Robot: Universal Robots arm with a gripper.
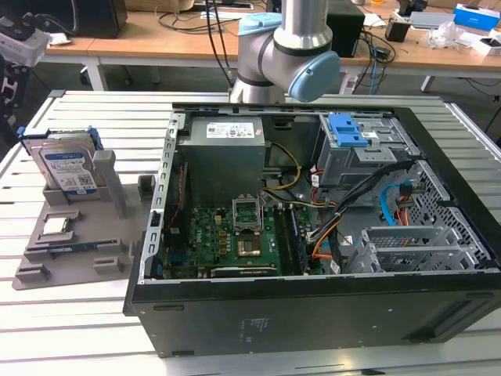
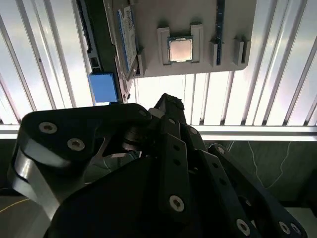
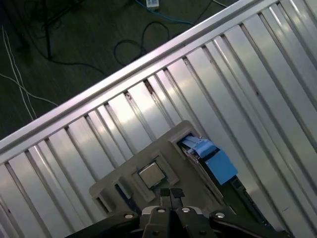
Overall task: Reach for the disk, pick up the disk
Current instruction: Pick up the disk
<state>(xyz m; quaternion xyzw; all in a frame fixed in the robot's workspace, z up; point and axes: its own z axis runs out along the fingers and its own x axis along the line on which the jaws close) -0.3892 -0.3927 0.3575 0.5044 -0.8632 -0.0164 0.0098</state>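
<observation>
I record the gripper [image 3: 171, 193] closed narrow and empty, well above the grey holder [image 1: 78, 244] where the disk [image 1: 69, 168] stands on edge

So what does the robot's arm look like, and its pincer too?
In the exterior view the silver-grey robot arm is made of fat round tubes, with light blue caps on its joints. In the first wrist view the black pincer is built from flat bars joined with small shiny round screws, and it ends in two thin tips.
</observation>
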